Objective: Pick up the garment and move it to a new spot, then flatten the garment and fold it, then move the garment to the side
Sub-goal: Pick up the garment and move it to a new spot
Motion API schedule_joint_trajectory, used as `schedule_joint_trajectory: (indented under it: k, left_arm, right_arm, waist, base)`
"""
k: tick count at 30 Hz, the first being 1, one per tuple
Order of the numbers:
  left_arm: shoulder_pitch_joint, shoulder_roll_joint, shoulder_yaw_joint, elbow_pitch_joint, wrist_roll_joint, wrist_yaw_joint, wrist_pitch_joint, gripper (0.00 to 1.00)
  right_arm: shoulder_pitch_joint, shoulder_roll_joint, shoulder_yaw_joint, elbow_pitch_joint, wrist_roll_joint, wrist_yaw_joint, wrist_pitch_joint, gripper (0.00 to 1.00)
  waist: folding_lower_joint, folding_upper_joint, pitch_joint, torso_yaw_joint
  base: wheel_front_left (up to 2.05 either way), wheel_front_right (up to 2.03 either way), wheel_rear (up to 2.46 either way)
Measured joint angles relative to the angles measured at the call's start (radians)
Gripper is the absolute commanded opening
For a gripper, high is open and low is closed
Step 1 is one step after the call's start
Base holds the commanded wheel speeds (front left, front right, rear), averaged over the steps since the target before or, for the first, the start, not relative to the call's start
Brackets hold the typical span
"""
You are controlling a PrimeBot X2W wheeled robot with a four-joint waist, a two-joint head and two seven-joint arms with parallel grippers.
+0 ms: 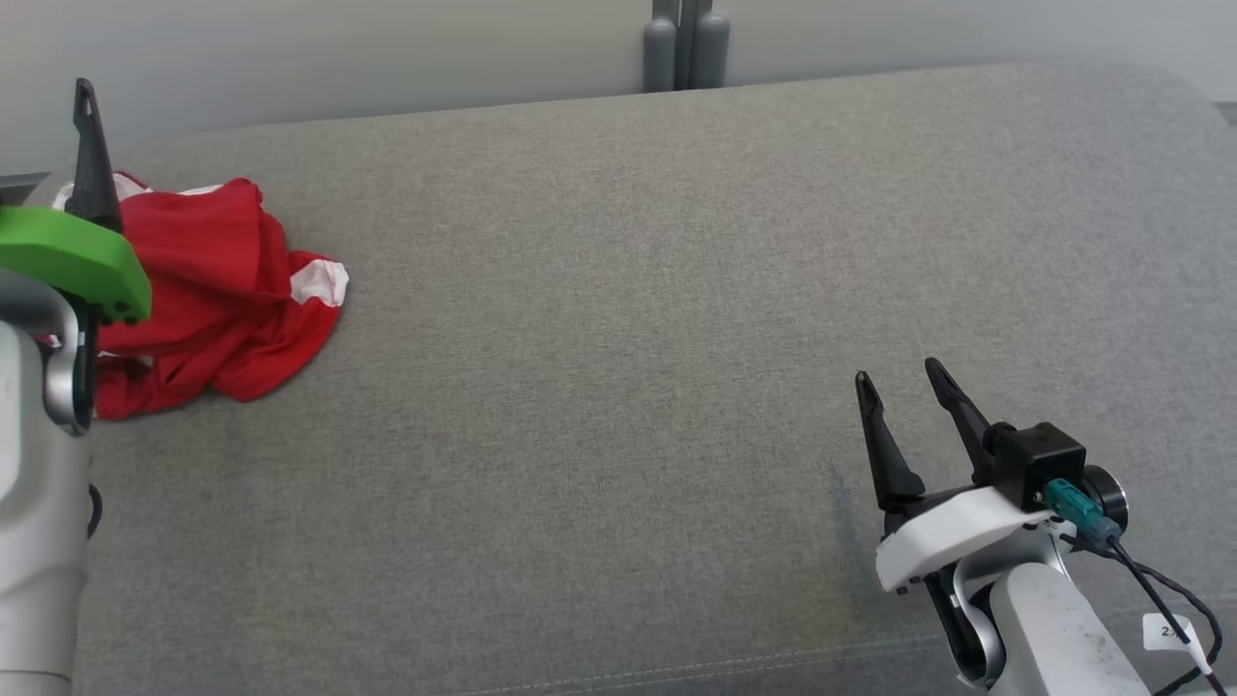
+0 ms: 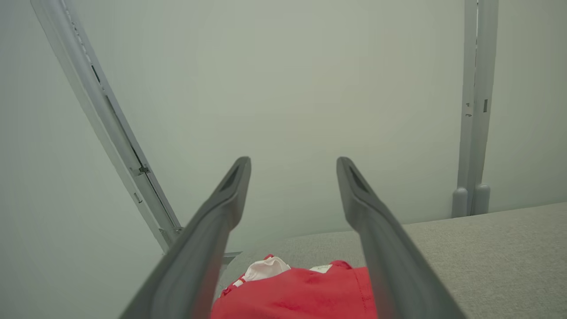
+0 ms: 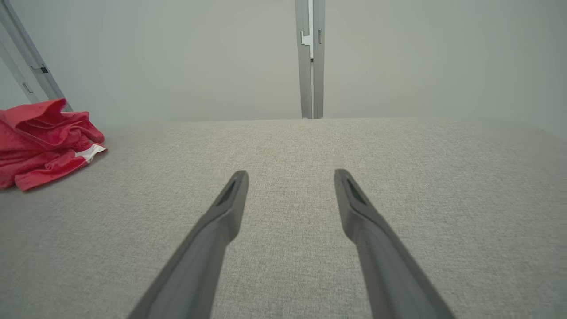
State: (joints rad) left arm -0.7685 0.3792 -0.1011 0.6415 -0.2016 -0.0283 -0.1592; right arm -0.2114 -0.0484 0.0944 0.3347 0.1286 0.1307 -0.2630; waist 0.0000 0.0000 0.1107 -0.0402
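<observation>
Pick-up step, grasp not yet made. The red garment (image 1: 217, 290), with white patches, lies in a crumpled heap on the grey fabric-covered bench (image 1: 628, 338). My left end effector (image 2: 293, 164) hovers over the garment's near side with its jaws spread wide and nothing between them. In the left wrist view the red cloth sits low between my two fingers, which point past the garment toward the wall rather than down into it. My right end effector (image 1: 899, 373) is equally wide open and empty, well apart from the garment on its right, above bare fabric. As I judge it, the next move calls for tipping my left fingers down into the heap and closing on a thick fold. A lift can then carry the garment toward the open area on its right.
</observation>
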Motion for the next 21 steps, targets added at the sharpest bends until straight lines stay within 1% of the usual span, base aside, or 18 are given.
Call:
schedule_joint_trajectory:
  k: [11,18,21]
  left_arm:
    - [-0.107,0.040,-0.015,0.275,-0.022,-0.045,0.069,1.00]
    - [-0.139,0.069,-0.030,0.420,-0.022,-0.052,0.116,1.00]
    - [-0.149,0.069,-0.029,0.495,-0.035,-0.059,0.175,1.00]
  right_arm:
    - [-0.033,0.000,0.000,0.002,0.009,0.000,0.000,1.00]
    - [-0.040,-0.002,-0.002,0.002,0.009,0.000,0.000,1.00]
    - [-0.040,-0.003,-0.003,0.003,0.009,0.000,0.000,1.00]
  waist:
    - [0.0000,0.0000,0.078,-0.069]
    - [0.0001,0.0000,0.108,-0.098]
    - [0.0001,0.0000,0.109,-0.102]
  base:
    - [0.00,0.00,0.00]
    - [0.00,0.00,0.00]
    - [0.00,0.00,0.00]
